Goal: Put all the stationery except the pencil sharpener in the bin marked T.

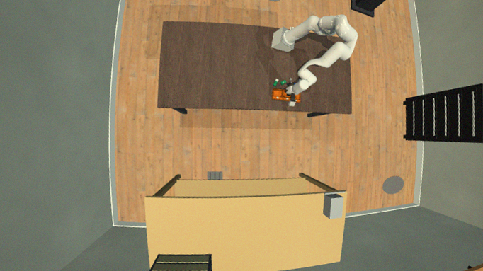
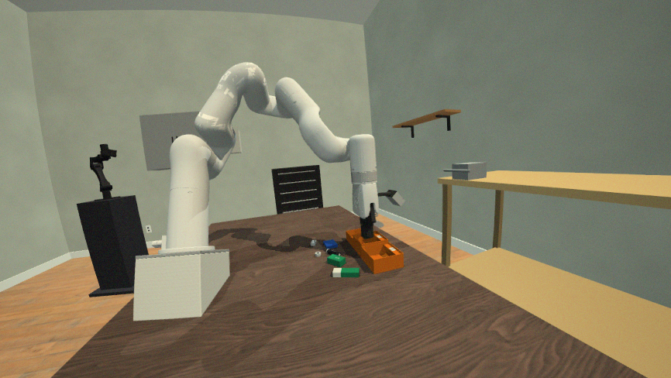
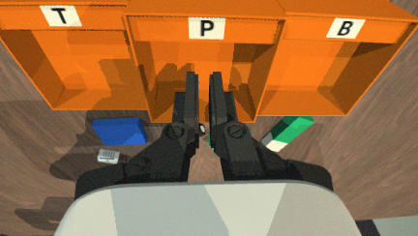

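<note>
Three joined orange bins [image 1: 279, 94] [image 2: 381, 259] stand on the table; in the wrist view they read T [image 3: 92, 58], P [image 3: 160, 53] and B [image 3: 314, 63], and all look empty. My gripper [image 3: 203, 89] [image 2: 366, 233] [image 1: 292, 96] is partly open with nothing visible between its fingers, pointing down over the near edge of the P bin. A blue block [image 3: 120, 132] [image 2: 330, 243] lies below the T bin. A small grey ribbed piece [image 3: 108, 156] lies near it. A green-and-white block [image 3: 286, 133] [image 2: 345, 272] lies below the B bin. A green block [image 2: 335, 259] is mostly hidden under my fingers.
A small white ring [image 2: 318, 253], a small grey piece [image 2: 313, 243] and a black item [image 2: 332, 252] lie on the dark table [image 2: 290, 319] beside the bins. The arm's base [image 2: 180, 281] stands to the left. A yellow shelf unit [image 2: 563, 185] is off to the right.
</note>
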Action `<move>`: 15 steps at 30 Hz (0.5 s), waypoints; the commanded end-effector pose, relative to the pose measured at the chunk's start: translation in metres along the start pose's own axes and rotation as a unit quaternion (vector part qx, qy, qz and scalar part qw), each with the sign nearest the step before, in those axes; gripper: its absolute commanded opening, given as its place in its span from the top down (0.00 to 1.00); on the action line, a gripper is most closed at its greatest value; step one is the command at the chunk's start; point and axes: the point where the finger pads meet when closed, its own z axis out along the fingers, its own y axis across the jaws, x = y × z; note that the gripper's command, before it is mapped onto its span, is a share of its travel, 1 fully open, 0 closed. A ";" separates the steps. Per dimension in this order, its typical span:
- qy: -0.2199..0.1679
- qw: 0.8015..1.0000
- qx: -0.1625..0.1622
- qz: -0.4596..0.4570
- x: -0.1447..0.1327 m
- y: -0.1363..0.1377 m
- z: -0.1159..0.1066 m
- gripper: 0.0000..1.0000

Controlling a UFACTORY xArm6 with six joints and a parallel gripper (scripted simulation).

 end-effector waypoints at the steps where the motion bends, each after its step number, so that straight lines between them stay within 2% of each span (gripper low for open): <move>1: 0.003 1.000 0.000 -0.001 0.002 0.000 0.005 0.93; 10: 0.003 1.000 0.000 -0.001 0.002 0.000 0.029 0.93; 15: 0.003 1.000 0.000 -0.001 0.002 0.000 0.029 0.93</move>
